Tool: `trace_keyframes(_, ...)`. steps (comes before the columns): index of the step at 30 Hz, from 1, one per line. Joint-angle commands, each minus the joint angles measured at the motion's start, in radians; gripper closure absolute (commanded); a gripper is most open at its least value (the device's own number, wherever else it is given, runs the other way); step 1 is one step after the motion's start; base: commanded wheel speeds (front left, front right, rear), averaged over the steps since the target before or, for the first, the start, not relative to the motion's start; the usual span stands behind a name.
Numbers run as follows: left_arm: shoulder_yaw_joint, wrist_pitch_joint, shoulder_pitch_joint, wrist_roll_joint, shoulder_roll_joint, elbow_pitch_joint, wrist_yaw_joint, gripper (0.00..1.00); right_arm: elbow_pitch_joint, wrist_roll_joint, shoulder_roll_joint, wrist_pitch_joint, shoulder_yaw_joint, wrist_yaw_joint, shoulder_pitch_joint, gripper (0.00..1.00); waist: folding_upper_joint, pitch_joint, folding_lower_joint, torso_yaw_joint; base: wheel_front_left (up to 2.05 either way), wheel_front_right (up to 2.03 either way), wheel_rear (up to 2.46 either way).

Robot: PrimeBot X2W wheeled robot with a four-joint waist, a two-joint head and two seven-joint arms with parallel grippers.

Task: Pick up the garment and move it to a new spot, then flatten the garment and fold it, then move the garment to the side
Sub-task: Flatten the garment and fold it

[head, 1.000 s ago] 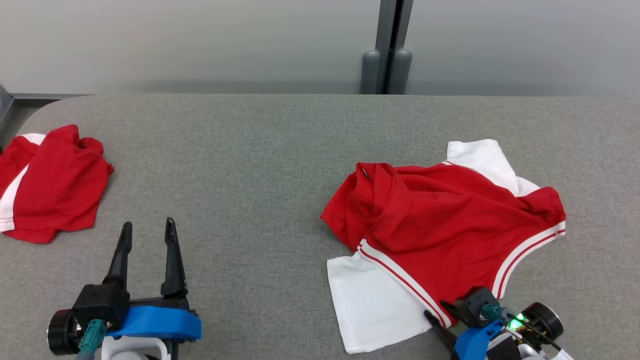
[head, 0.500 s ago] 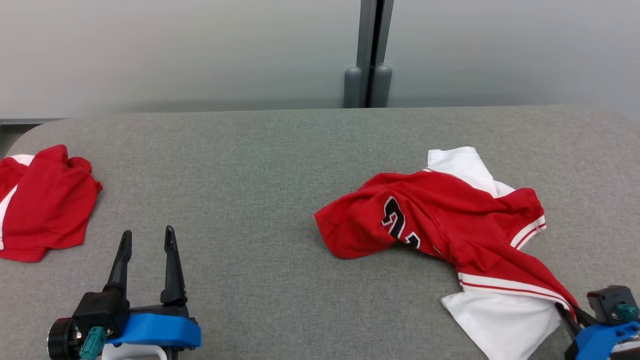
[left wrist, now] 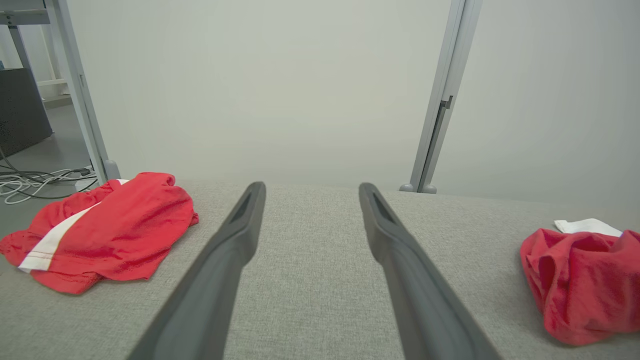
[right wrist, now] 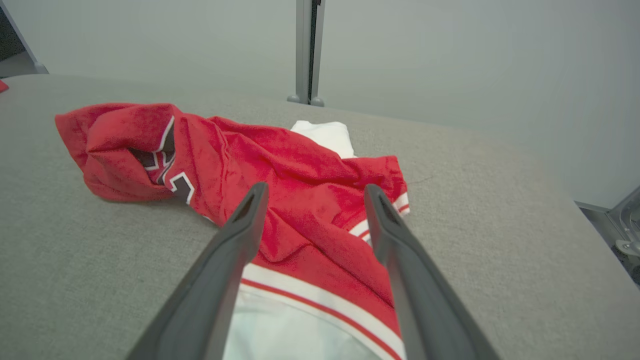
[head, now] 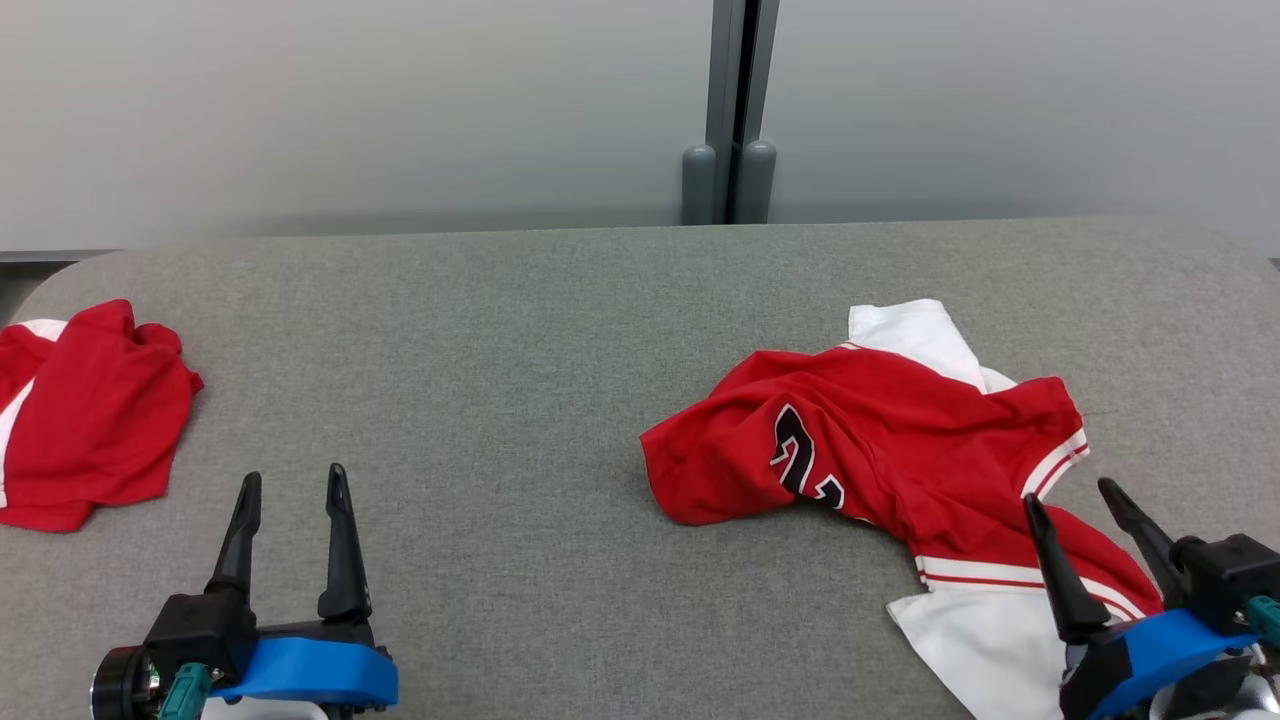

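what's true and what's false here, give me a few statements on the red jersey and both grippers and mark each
1. The right gripper stands open over the crumpled red and white jersey. True.
2. The left gripper is shut. False: it is open over the bare grey fabric tabletop.
3. The jersey is folded flat. False: it lies crumpled.
4. A second red and white garment lies near the tabletop's left end. True.

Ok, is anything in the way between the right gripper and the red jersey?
Nothing visible. The right gripper, jaws open, is right at the red jersey, over its near white-trimmed edge, with no other thing between them. The second red garment lies far off at the table's left end.
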Motion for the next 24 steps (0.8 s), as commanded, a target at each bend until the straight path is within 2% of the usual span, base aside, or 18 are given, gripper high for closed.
trace_keyframes(1,0.006,-0.005,-0.001,0.004,-0.001,0.001,-0.002,0.00,-0.010,-0.012,0.018,-0.020,-0.005,0.000,-0.021,0.00,-0.0002,-0.001,0.0000,0.001,0.00,0.00,0.00)
trace_keyframes(7,0.010,-0.005,-0.001,0.011,-0.001,0.006,-0.009,0.00,0.018,-0.031,0.152,-0.148,-0.018,0.000,-0.059,0.00,-0.0002,-0.005,0.0000,0.012,0.00,0.00,0.00)
trace_keyframes(11,0.014,-0.005,-0.007,0.015,-0.001,0.012,-0.014,0.00,0.065,-0.053,0.199,-0.202,-0.008,0.000,-0.073,0.00,-0.0002,-0.001,0.0000,0.022,0.00,0.00,0.00)
trace_keyframes(24,0.022,-0.005,-0.017,0.016,-0.001,0.018,-0.015,0.00,0.192,-0.083,0.230,-0.248,0.036,0.000,-0.114,0.00,-0.0002,0.014,0.0000,0.034,0.00,0.00,0.00)
